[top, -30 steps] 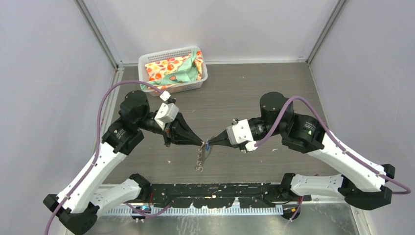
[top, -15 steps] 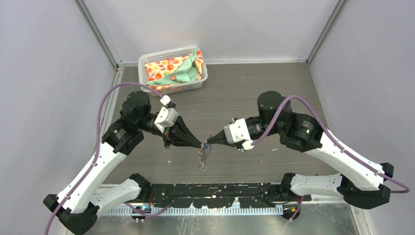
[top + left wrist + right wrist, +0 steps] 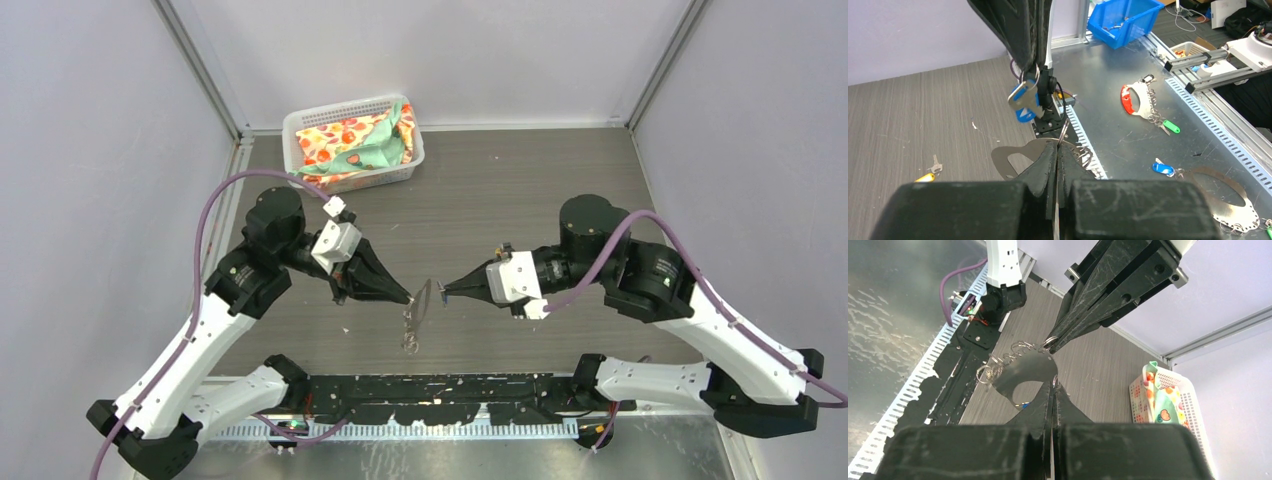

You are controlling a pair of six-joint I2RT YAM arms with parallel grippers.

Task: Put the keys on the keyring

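My left gripper (image 3: 408,297) is shut on a wire ring at the fringe of the keyring (image 3: 413,318), a flat silvery plate with an oval hole that hangs below its tips over the table's near middle. In the left wrist view the keyring (image 3: 1008,156) shows just beyond the closed fingers. My right gripper (image 3: 446,291) faces it from the right, a short gap away, shut on the small ring of the blue-headed key (image 3: 1024,102), which dangles under its tips. The yellow-headed key (image 3: 924,177) lies on the table. The right wrist view has the keyring (image 3: 1023,371) pinched by the left gripper (image 3: 1050,346).
A white basket (image 3: 300,125) with patterned cloth stands at the back left. A black rail (image 3: 440,385) runs along the near edge between the arm bases. Beyond that edge, on a metal bench, lie a red-trimmed key plate (image 3: 1135,100) and loose tagged keys.
My right gripper has drawn back to the right with the blue key, opening a gap where the two tips had met. The left gripper with the keyring has barely shifted.
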